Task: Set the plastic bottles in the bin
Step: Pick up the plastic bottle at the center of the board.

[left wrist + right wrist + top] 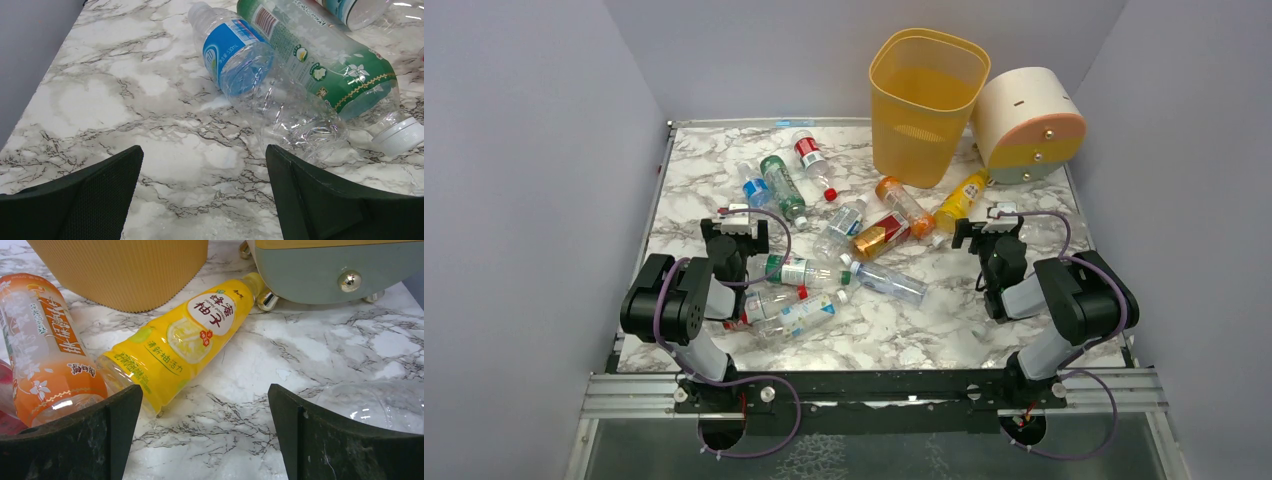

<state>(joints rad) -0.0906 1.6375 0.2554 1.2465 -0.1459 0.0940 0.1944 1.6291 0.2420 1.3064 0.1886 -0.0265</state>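
Presently no bottle visible in bin. Bottles (pixel 809 271) strewn flat across mid worktop (pixel 924 330), about a dozen, several overlapping on the left side. Bin (pixel 919 150) upright at far edge, right of centre, mouth open; cylinder (pixel 1029 125) close against its right flank.

Left gripper (pixel 204 150) released, jaws wide, holding nothing; low over bare marble. Blue-label bottle (pixel 240 55) just ahead and right, pressed against green-label bottle (pixel 325 55).

Right gripper (pixel 205 387) likewise released and empty. Yellow bottle (pixel 185 340) lying ahead, base nearest, cap end by cylinder's metal foot; orange bottle (pixel 45 350) alongside to the left.

Hazards, as judged:
- Rolling or skidding off at first touch: round, light, empty-looking bodies on smooth marble.
- Catching two at once: blue-label and green-label touching, little gap for a finger.
- Buckling or squirting out of grip: thin clear walls, tapered necks.
- Yellow lying just in front of bin and cylinder; dragging it likely to nudge either, perhaps tip bin.
- Missing the rim on release: tall bin, far back, long reach.
- Collision over central pile if both reaching for bin together.
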